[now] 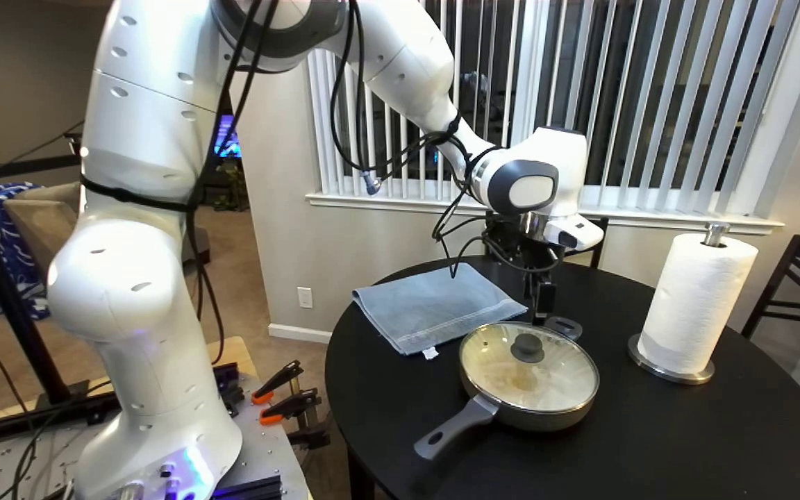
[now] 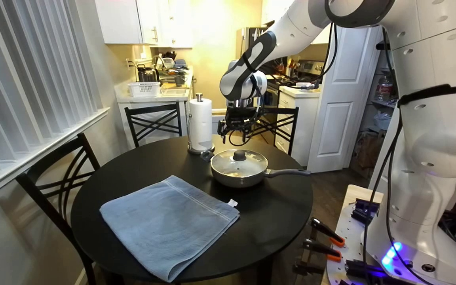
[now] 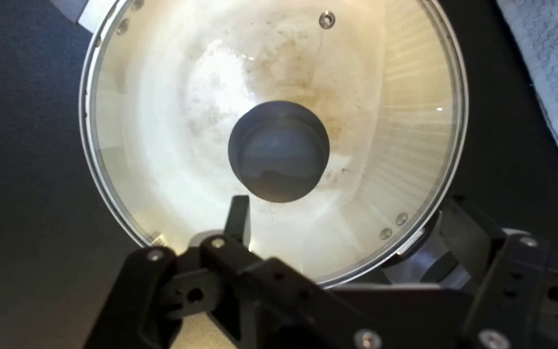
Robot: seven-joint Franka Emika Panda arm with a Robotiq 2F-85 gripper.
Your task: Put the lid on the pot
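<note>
The glass lid (image 1: pixel 494 361) lies on the pot (image 1: pixel 546 421), covering its cream inside. Its dark knob (image 1: pixel 527 348) points up, and its metal rim appears to follow the pan rim all round. The lid (image 2: pixel 228 163) and the pot's dark wall (image 2: pixel 239 182) also show in an exterior view. The pot's long handle (image 1: pixel 459 425) points away from the gripper. My gripper (image 2: pixel 234 139) is open and empty, above the pot's edge near its short side handle, apart from the knob. In the wrist view its spread fingers (image 3: pixel 349 199) overlap the lid (image 3: pixel 182 160) and side handle from above.
The pot stands on a round black table (image 1: pixel 650 451). A folded blue-grey cloth (image 1: pixel 435 305) lies beside the pot. A white paper-towel roll (image 1: pixel 695 305) stands on the table on another side. Dark chairs (image 2: pixel 63 190) surround the table, and a window with blinds is beside it.
</note>
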